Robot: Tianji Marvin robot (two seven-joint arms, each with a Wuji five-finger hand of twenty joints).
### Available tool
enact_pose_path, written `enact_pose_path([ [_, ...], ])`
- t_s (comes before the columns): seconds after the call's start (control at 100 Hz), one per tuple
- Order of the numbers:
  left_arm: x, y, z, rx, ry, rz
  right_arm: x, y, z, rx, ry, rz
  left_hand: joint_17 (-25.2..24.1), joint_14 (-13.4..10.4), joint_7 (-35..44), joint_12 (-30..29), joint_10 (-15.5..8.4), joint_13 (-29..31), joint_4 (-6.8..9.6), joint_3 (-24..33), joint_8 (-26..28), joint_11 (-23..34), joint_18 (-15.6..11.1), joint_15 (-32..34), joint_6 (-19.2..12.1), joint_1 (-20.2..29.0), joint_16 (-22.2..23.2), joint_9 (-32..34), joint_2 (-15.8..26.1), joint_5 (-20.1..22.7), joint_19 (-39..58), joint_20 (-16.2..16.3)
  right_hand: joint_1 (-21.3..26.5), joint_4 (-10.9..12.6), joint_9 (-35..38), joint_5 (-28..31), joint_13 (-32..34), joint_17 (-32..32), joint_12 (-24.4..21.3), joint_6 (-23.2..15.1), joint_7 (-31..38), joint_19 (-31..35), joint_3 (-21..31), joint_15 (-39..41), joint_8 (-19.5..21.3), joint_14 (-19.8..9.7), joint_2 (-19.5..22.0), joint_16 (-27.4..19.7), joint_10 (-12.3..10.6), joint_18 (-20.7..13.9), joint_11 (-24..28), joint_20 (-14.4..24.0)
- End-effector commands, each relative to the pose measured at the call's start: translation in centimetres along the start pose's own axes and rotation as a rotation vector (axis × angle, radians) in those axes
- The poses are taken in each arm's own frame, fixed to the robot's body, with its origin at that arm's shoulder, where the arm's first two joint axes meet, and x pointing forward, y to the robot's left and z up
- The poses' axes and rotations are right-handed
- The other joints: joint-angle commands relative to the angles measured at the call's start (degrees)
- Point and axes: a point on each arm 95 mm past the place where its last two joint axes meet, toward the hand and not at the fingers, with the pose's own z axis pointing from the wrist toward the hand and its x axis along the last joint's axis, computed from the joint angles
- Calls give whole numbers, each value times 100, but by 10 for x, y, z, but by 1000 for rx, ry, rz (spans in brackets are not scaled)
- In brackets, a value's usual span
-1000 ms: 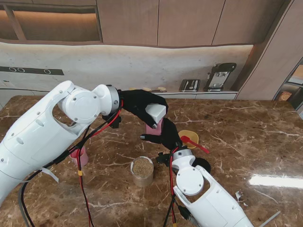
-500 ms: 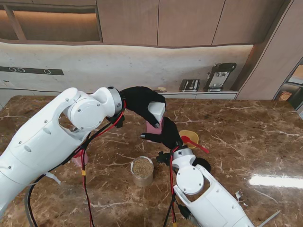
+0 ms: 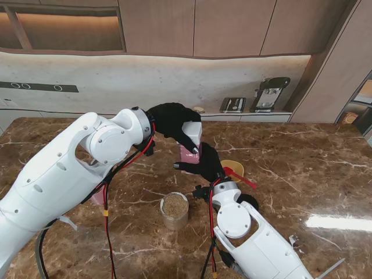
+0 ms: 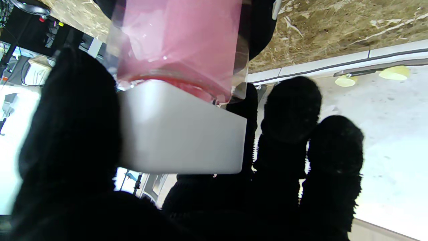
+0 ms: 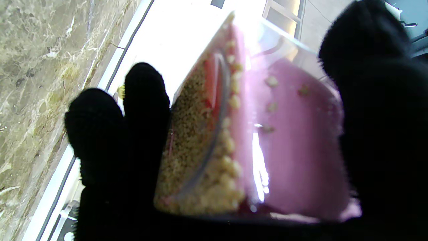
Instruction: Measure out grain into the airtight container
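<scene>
White arms [image 3: 58,174] (red cables), black hands [image 3: 171,122]

bench [image 3: 302,168]: brown marble w/ pale veins
container [image 3: 189,154]: clear pink
lid [image 3: 192,133]: white/grey
grain [image 5: 194,134]: tan-yellow
jar [image 3: 174,211]: clear, tan fill
scoop [image 3: 235,174]: red
bowl [image 3: 235,165]: yellow
left hand [image 3: 171,123], right hand [image 3: 204,164]: black gloves
arms [image 3: 64,168]: white, red + black cables

Nope, no readable text anywhere in these shots. No label, brand, number or sign shows on anything on the table or on the things along the back wall, and both wrist views are too close and blurry to make out any lettering.
</scene>
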Motion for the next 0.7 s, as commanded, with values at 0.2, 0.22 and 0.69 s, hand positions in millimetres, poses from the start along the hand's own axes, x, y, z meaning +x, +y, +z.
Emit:
enact_pose_path([
  [0.2,-4,3,-3,-21,-40,-21,4,-2,1,5,12,12,494,373,386,-133,-700,329,461,-1080,183,1431,276,644,-455,1692,-695,1909,2918,660,642,-335,1245,1,702,749,295,-194,215,-1188,957,-92,1624,178,180,-903,1441,-35,-616,-548,1001,168],
  [0.22,-4,3,-3,-24,-40,-18,4,-2,1,4,13,12,488,369,182,-185,-682,322,527,-1021,271,1382,268,615,-380,1349,-760,1884,3009,734,643,-366,1248,3,701,750,294,-194,215,-1187,958,-93,1626,178,181,-905,1442,-35,-616,-548,1001,168],
  [0.69,-9,-2,-13,-82,-49,-5,6,0,1,-5,18,11,-842,167,-1685,-351,-626,-677,741,-1017,-63,301,-195,-1272,-660,-1648,-285,-160,2230,-458,-412,-225,1247,4,705,757,296,-199,222,-1191,964,-100,1626,189,180,-902,1443,-28,-608,-544,1011,179],
])
